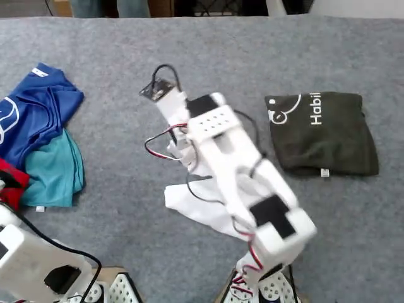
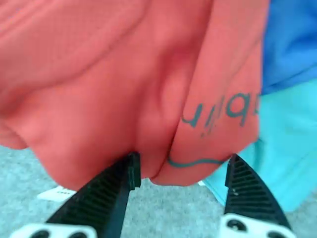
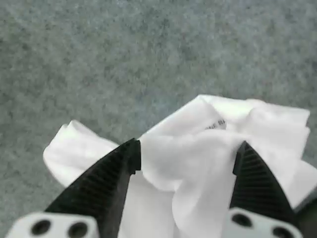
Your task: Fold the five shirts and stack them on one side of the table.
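Hovering w/ jaws spread: right gripper [image 3: 188, 149] over white shirt [image 3: 208, 129], left gripper [image 2: 182, 159] over red shirt [image 2: 99, 89]. Cloth looks soft, limp; better pinch an edge.

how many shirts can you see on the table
5. blue shirt, teal shirt and red shirt piled at the left edge; white shirt crumpled under the right arm mid-table; dark shirt folded at right.
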Robot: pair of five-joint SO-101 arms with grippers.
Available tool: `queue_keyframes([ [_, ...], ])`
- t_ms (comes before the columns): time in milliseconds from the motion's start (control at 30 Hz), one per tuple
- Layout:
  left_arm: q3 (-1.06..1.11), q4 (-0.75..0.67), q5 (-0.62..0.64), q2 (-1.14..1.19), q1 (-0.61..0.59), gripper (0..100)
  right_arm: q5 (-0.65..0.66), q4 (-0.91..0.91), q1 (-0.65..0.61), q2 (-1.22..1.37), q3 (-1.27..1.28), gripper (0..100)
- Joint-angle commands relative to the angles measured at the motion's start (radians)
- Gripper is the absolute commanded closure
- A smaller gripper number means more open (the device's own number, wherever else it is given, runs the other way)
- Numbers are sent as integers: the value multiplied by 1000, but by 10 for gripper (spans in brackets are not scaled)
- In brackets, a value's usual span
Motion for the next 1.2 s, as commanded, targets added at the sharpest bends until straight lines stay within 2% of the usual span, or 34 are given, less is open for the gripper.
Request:
queue_keyframes([
  [0,18,-48,-12,-11,-5,708,-6,-52,38,133,-120,709],
  [67,16,-44,-12,-11,-16,708,-6,-14,54,193,-205,791],
  [167,16,-48,-12,-9,-21,708,-8,77,61,260,-351,994],
  [233,16,-48,-12,-9,-19,708,-8,141,68,292,-437,946],
  [300,13,-48,-12,-8,-16,708,-8,206,75,312,-521,982],
  [567,18,-41,-12,-5,-19,708,-12,471,54,326,-881,984],
  [767,18,-40,-14,-9,-39,708,-12,471,28,272,-730,959],
  [933,39,-48,-126,-8,-81,708,-49,423,17,194,-406,688],
  [1000,42,-48,-124,-8,-96,708,-49,354,17,171,-300,637],
  [1100,44,-48,-130,-3,-96,708,-49,206,17,171,-180,687],
  [1167,45,-48,-130,-6,-96,708,-55,129,15,188,-143,782],
])
